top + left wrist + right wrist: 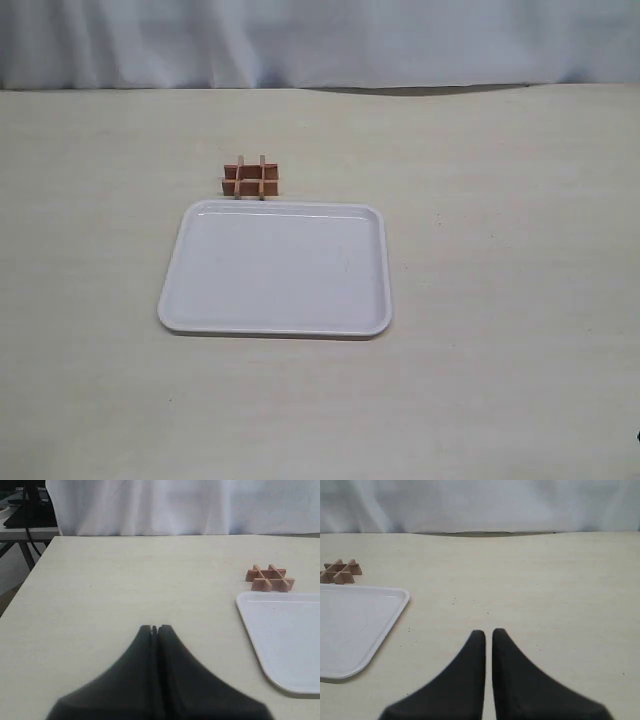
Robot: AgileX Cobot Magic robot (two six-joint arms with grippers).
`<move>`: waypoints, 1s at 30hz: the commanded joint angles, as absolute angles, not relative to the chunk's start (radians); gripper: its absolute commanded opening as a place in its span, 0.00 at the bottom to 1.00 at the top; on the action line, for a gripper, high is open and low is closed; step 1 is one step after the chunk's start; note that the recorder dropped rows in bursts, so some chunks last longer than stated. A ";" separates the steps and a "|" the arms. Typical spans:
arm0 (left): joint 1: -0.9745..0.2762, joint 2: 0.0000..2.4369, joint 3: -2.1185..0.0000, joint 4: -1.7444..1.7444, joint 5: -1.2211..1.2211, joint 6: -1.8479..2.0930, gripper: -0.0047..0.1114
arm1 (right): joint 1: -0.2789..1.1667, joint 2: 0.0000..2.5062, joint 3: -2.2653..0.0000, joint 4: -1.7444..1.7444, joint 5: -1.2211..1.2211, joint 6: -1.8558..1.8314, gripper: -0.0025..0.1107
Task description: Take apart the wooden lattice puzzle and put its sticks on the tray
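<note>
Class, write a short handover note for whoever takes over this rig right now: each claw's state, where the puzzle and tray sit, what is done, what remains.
Claws: left claw shut, empty, over the table, away from the puzzle; right claw all but closed, empty, off the tray's other side.
Things: wooden lattice puzzle fully assembled, on the table just past the far rim of the tray, not on it.
Done: nothing; the tray is bare.
Left: pull the puzzle apart, lay its sticks on the tray.
</note>
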State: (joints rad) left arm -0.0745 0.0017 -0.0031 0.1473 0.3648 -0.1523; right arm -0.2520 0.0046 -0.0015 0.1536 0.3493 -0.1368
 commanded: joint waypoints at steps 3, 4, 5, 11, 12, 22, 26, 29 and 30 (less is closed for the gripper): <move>-0.081 0.000 0.000 0.145 0.355 -0.150 0.04 | -0.253 0.000 0.000 0.153 0.343 -0.142 0.06; -0.081 0.000 0.000 0.145 0.355 -0.150 0.04 | -0.253 0.000 0.000 0.153 0.343 -0.142 0.06; -0.081 0.000 0.000 0.145 0.355 -0.150 0.04 | -0.253 0.000 0.000 0.153 0.343 -0.142 0.06; -0.081 0.000 0.000 0.145 0.355 -0.150 0.04 | -0.253 0.000 0.000 0.153 0.343 -0.142 0.06; -0.081 0.000 0.000 0.146 0.352 -0.150 0.04 | -0.253 0.000 0.000 0.153 0.343 -0.142 0.06; -0.081 0.000 0.000 0.258 -0.330 -0.139 0.04 | -0.253 0.000 0.000 0.153 0.343 -0.142 0.06; -0.081 0.000 0.000 0.251 -0.519 -0.304 0.04 | -0.253 0.000 0.000 0.153 0.343 -0.142 0.06; -0.081 0.000 0.000 0.249 -0.571 -0.535 0.04 | -0.253 0.000 0.000 0.153 0.343 -0.142 0.06; -0.081 0.000 0.000 0.249 -0.589 -0.551 0.04 | -0.253 0.000 0.000 0.153 0.343 -0.142 0.06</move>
State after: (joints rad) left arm -0.0745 0.0000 -0.0031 0.2527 -0.5377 -0.4389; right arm -0.2520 0.0046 -0.0015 0.1536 0.3493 -0.1368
